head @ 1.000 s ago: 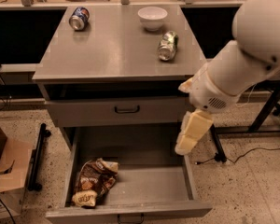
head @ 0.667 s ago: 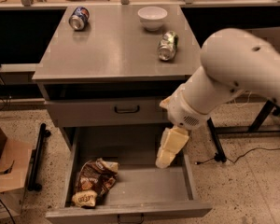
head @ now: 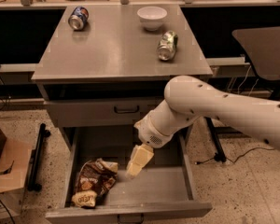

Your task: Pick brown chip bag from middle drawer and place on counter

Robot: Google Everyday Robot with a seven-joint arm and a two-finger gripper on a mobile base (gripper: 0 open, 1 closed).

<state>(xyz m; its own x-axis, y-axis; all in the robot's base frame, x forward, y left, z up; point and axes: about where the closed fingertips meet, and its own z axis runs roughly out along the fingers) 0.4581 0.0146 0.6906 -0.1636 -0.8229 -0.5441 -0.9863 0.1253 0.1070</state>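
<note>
Claw lower centre, over middle drawer | grip: open, empty | brown chip bag lower left, seemingly apart.

The end effector has travelled left and downward, from beside the right wall of the middle drawer to above its floor, near the brown chip bag. The arm has dropped below the desk top.

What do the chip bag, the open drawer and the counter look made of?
Chip bag: crinkled glossy film, likely foil or plastic. Drawer: smooth matte grey, probably sheet metal. Counter: grey metal by its soft sheen. Gripper hangs over the drawer floor, right of the bag.
</note>
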